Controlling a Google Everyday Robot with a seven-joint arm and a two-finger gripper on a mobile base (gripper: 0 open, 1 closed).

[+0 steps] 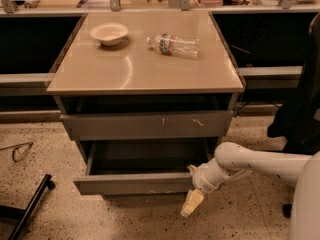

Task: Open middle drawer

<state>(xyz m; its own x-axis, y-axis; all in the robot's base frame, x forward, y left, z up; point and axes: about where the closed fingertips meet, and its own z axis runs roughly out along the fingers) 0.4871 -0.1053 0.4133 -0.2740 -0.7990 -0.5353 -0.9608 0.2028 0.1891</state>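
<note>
Currently, the cream-tipped gripper [192,202] sits at the right end of the flat grey, partly extended middle drawer [132,183], evidently for pulling; its jaws are open.

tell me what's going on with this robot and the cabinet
A robot's arm reaches in from the right, with its hand at the right end of the middle drawer front. That drawer stands partly pulled out, its dark inside showing. A bowl and a plastic bottle lying on its side sit on the cabinet top, untouched.
</note>
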